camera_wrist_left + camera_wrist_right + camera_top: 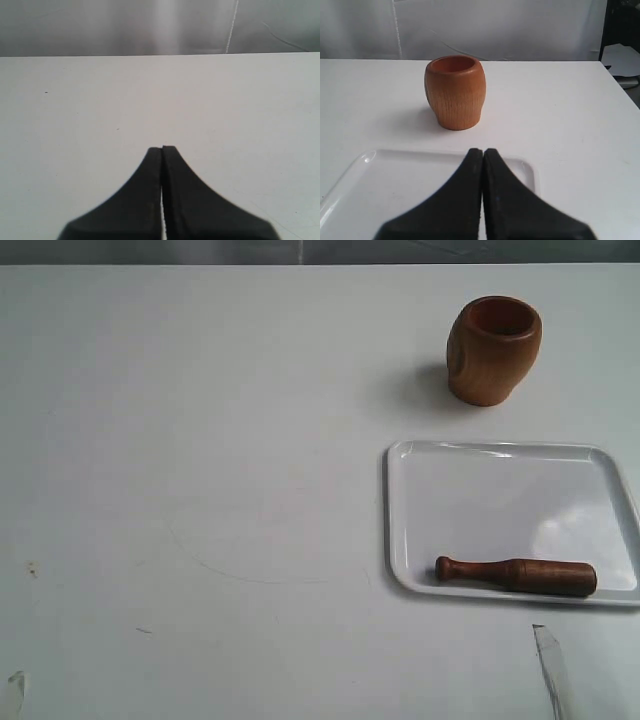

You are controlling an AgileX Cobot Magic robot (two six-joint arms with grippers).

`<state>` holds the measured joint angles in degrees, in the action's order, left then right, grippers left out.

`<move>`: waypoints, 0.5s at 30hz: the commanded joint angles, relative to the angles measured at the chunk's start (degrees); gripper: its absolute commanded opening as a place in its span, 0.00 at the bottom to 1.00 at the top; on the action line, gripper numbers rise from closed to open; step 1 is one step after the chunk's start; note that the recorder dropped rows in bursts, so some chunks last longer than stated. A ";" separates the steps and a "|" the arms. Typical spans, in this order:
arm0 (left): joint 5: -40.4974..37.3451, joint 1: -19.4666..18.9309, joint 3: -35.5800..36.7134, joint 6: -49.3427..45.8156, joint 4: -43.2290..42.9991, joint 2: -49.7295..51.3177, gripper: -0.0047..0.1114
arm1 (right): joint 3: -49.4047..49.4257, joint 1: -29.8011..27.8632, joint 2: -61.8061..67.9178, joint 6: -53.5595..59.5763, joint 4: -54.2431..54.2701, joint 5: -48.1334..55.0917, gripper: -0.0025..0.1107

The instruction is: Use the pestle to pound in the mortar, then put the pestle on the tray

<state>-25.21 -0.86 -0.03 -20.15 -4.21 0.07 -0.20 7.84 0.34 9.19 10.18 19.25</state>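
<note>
White matte tabletop [200, 490] fills ext. view; faint curved scuff [250, 578] lower centre, small speck [32, 568] at left edge. Grey backdrop [300, 250] along top, soft even light. Dark stand [622, 25] beyond table corner in right wrist view.

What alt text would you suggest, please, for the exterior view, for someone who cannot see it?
A wooden pestle lies on its side in a white tray, along its near rim, knob pointing left. The mortar stands upright on the table beyond the tray.
</note>
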 commanded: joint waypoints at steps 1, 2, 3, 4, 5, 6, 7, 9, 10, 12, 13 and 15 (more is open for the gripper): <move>0.17 0.44 0.03 0.47 0.42 -0.07 0.04 | 0.20 0.10 -0.34 0.53 -0.82 0.24 0.02; 0.17 0.44 0.03 0.47 0.42 -0.07 0.04 | 0.20 0.10 -0.34 0.53 -0.82 0.24 0.02; 0.17 0.44 0.03 0.47 0.42 -0.07 0.04 | 0.20 0.10 -0.34 0.53 -0.82 0.24 0.02; 0.17 0.44 0.03 0.47 0.42 -0.07 0.04 | 0.20 0.10 -0.34 0.53 -0.82 0.24 0.02; 0.17 0.44 0.03 0.47 0.42 -0.07 0.04 | 0.20 0.10 -0.34 0.53 -0.82 0.24 0.02; 0.17 0.44 0.03 0.47 0.42 -0.07 0.04 | 0.20 0.10 -0.34 0.52 -0.68 0.24 0.02; 0.17 0.44 0.03 0.47 0.42 -0.07 0.04 | 0.20 0.10 -0.34 0.52 -0.42 0.24 0.02; 0.17 0.44 0.03 0.47 0.42 -0.07 0.04 | 0.20 0.10 -0.34 0.52 -0.42 0.24 0.02; 0.17 0.44 0.03 0.47 0.42 -0.07 0.04 | 0.20 0.10 -0.34 0.52 -0.42 0.24 0.02; 0.17 0.44 0.03 0.47 0.42 -0.07 0.04 | 0.20 0.10 -0.34 0.52 -0.42 0.24 0.02; 0.17 0.44 0.03 0.47 0.42 -0.07 0.04 | 0.20 0.10 -0.34 0.52 -0.42 0.24 0.02; 0.17 0.44 0.03 0.47 0.42 -0.07 0.04 | 0.20 0.10 -0.34 0.52 -0.42 0.24 0.02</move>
<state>-25.21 -0.86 -0.03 -20.15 -4.21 0.07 -0.20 7.94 0.34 9.19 10.06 19.38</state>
